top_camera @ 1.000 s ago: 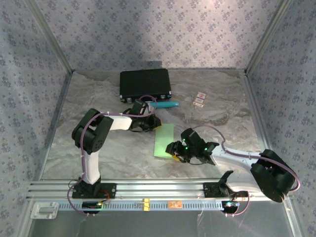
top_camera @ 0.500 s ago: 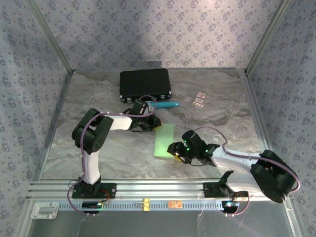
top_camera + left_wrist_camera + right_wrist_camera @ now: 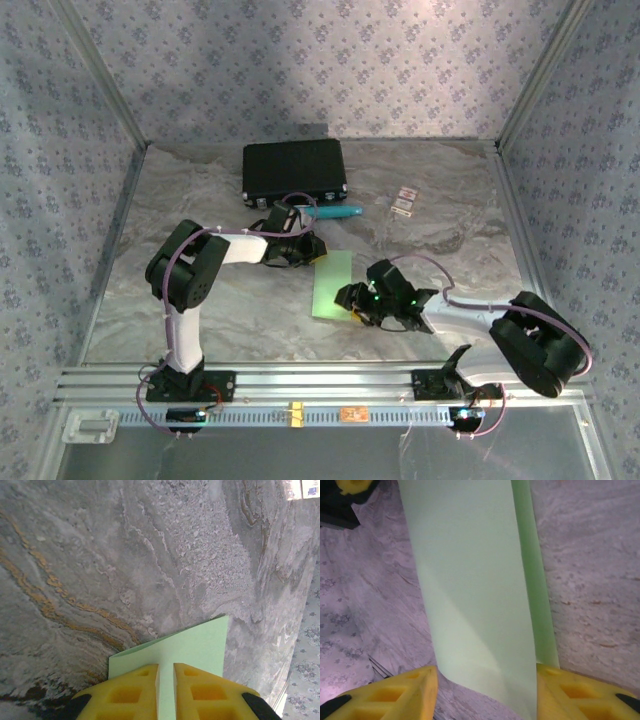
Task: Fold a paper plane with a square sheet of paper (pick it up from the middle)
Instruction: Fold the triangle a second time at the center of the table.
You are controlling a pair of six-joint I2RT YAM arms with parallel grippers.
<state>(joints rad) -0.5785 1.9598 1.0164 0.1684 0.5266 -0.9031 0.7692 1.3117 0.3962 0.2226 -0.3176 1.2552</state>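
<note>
Because the square sheet of paper [image 3: 332, 285] is thin, light and limp, it will buckle or slide on the smooth marbled desk [image 3: 250, 320] at the least sideways push, and any crease pressed into it is there for good. It lies near the middle of the desk, between the two arms, and looks already doubled over into a long rectangle. From the right wrist, a narrow strip of a lower layer shows beside the upper layer, which bows up a little rather than lying flat.

The left hand [image 3: 166, 669] is clenched on top of the far end of the sheet, its yellow fingers [image 3: 150, 690] nearly together and pressing on the green paper beneath them. The right hand [image 3: 486, 680] is released, its pads wide apart on either side of the paper's near end, gripping nothing that I can see.

I judge this to be an early fold, with no dart shape yet. Paper this soft is best taken at an edge with a shallow pinch while the other end is pinned, so the layers do not shear out of line. A drag by one hand could skew the fold or crumple the sheet. A black case [image 3: 294, 170] and a teal tube [image 3: 338, 211] sit farther back, apart from the paper.
</note>
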